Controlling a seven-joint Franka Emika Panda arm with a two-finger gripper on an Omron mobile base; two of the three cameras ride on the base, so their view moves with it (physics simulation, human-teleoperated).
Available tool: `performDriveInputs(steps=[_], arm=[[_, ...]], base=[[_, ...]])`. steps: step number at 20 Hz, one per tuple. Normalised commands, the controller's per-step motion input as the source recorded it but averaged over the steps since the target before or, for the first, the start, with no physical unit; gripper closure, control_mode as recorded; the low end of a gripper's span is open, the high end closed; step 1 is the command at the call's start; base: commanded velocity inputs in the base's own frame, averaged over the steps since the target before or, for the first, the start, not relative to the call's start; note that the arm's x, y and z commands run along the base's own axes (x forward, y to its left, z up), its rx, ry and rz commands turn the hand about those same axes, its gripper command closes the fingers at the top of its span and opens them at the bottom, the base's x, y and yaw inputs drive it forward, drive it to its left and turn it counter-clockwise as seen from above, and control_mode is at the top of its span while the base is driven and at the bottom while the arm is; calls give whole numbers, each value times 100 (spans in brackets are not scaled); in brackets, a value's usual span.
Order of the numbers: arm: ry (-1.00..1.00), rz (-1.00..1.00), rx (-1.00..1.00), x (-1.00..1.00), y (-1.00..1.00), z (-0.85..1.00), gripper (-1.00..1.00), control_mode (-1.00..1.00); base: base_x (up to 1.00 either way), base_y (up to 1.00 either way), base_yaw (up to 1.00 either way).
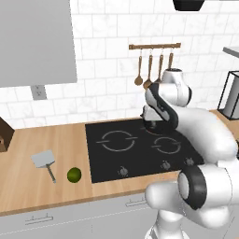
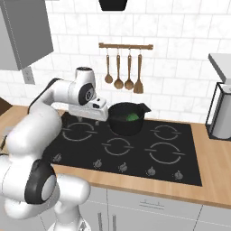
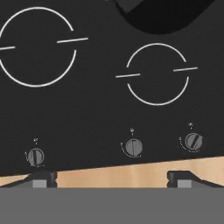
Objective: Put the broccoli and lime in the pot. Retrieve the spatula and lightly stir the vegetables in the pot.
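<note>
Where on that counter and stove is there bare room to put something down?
Free: the wood left of the cooktop beyond the spatula and lime, the front burners, and the counter between stove and wire rack. Crowded: the back burner, where the pot sits beside the open claw.

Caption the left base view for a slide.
Lime and spatula lie on the counter left of the cooktop.

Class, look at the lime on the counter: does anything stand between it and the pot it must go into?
The open claw does. The lime lies on the wood left of the cooktop; flat black glass with the claw above it separates it from the pot.
</note>
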Motion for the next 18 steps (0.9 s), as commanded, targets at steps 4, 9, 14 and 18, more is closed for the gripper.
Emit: performDriveInputs(steps=[4,9,14,18], arm=[[0,1,0,-100,100,19,-100,-100],[1,3,0,-82,100,12,-100,-100],[1,2,-1,-38,100,0,-100,-100],[7,0,-3,-2,100,0,-100,-100]], base=[[0,0,0],[0,0,0],[0,0,0],[0,0,0]])
